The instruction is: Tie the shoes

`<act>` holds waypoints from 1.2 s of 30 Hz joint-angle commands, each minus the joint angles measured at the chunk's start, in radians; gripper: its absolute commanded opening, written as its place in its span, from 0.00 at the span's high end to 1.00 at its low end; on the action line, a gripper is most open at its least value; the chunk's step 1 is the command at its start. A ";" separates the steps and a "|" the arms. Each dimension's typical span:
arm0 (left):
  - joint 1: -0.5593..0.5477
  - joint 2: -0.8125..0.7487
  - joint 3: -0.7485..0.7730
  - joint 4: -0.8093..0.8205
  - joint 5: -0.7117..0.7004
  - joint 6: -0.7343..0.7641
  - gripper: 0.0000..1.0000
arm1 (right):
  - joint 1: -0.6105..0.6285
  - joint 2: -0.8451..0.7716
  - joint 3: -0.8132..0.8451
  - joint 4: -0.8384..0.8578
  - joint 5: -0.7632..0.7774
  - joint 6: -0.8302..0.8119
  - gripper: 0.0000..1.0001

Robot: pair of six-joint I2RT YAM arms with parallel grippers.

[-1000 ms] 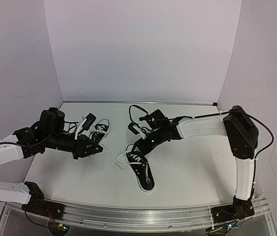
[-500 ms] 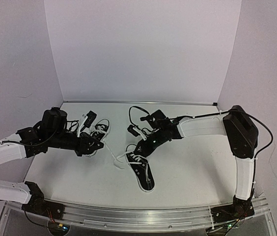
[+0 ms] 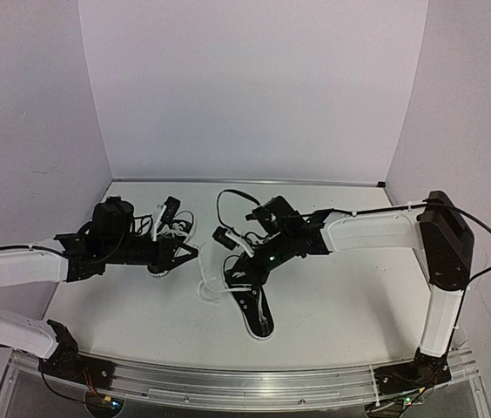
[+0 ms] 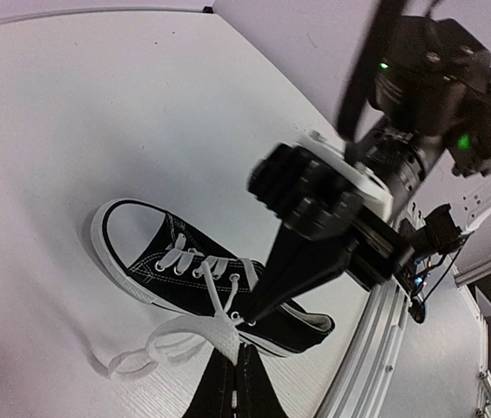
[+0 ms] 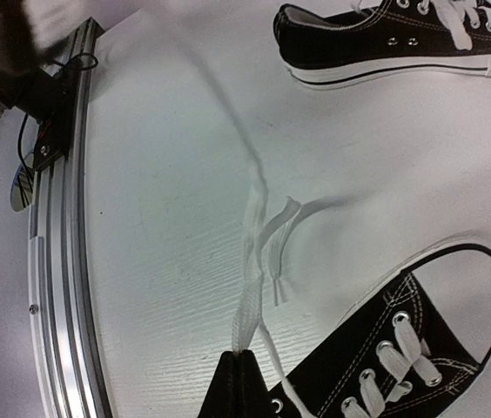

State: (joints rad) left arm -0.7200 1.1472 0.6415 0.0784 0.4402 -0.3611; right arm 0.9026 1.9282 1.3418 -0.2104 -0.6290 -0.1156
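One black sneaker [image 3: 252, 306] lies at the table's middle front, heel toward the rail. Its white lace [image 3: 205, 284] trails to its left. The other sneaker [image 3: 177, 228] lies at the back left. My left gripper [image 3: 191, 253] is left of the near shoe; in the left wrist view it [image 4: 235, 353] is shut on a bunched white lace loop [image 4: 195, 335] beside that shoe [image 4: 184, 274]. My right gripper [image 3: 231, 272] points down at the shoe's eyelets; in the right wrist view it [image 5: 245, 355] is shut on a lace strand [image 5: 250, 287] next to the shoe [image 5: 420, 348].
The aluminium front rail [image 3: 228, 379] runs along the near edge, also in the right wrist view [image 5: 58, 261]. The other sneaker [image 5: 393, 39] lies beyond the held strand. White walls close the back and sides. The right arm's fingers [image 4: 293, 261] cross just above the near shoe.
My left arm has reached right toward the near shoe. My right gripper has shifted left and lower over the shoe's laces. The loose lace now lies between the two grippers.
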 commanded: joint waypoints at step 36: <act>-0.116 0.693 0.205 0.354 0.362 -0.055 1.00 | -0.001 -0.098 -0.090 0.077 0.201 -0.017 1.00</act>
State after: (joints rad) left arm -0.8004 1.8378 0.8227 0.4302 0.6967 -0.4633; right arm 0.9033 1.8709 1.2430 -0.1688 -0.4673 -0.1291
